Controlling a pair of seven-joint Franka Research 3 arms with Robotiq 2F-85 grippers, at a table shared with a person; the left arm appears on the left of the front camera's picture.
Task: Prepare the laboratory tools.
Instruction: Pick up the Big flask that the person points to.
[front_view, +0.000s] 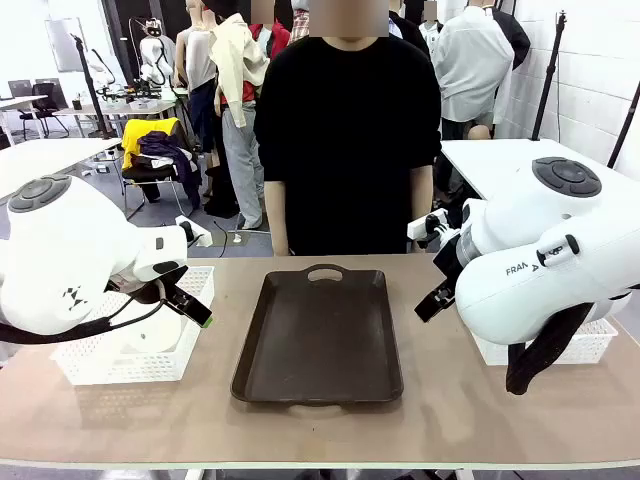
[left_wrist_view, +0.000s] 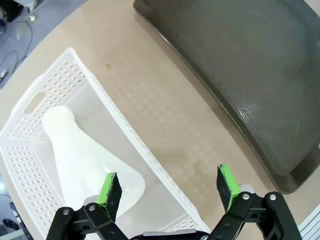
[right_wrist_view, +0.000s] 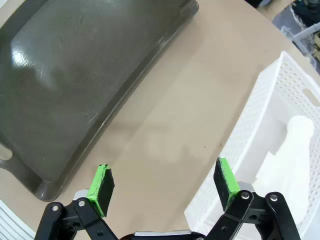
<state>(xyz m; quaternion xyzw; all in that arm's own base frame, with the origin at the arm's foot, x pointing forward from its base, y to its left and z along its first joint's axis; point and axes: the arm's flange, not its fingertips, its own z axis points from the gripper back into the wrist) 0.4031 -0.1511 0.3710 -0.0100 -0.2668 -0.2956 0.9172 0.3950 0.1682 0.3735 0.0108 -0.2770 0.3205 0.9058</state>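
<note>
Left wrist view, quick: what's the flask like? (A)

Left flask (left_wrist_view: 82, 160) is frosted white, translucent, w/ a wide cone body narrowing to a short round neck. It's inside the left basket (left_wrist_view: 120, 120) and looks to be lying on its side, neck toward the basket's handle-slot end. (B)

Tool state? (A)

Left gripper (left_wrist_view: 168, 187) hangs above w/ its jaws spread wide and nothing btwn them. One pad sits over the flask's base end, the other over bare table (left_wrist_view: 165, 110). (B)

Other side? (A)

Right wrist view is much the same. Right flask (right_wrist_view: 295, 155) is the same frosted white, in the right basket (right_wrist_view: 250, 115), partly cut off by the pic edge; can't tell if it's upright. Right gripper (right_wrist_view: 162, 182) has its jaws wide apart and holds nothing, one pad over table, one over the basket rim. (B)

Edges, room? (A)

Front view: dark tray (front_view: 318, 340) sits mid-table, its flat inside bare, handles at near and far ends. A strip of bare table lies btwn the tray and each basket. A person (front_view: 345, 120) stands at the far edge, behind the tray. (B)
</note>
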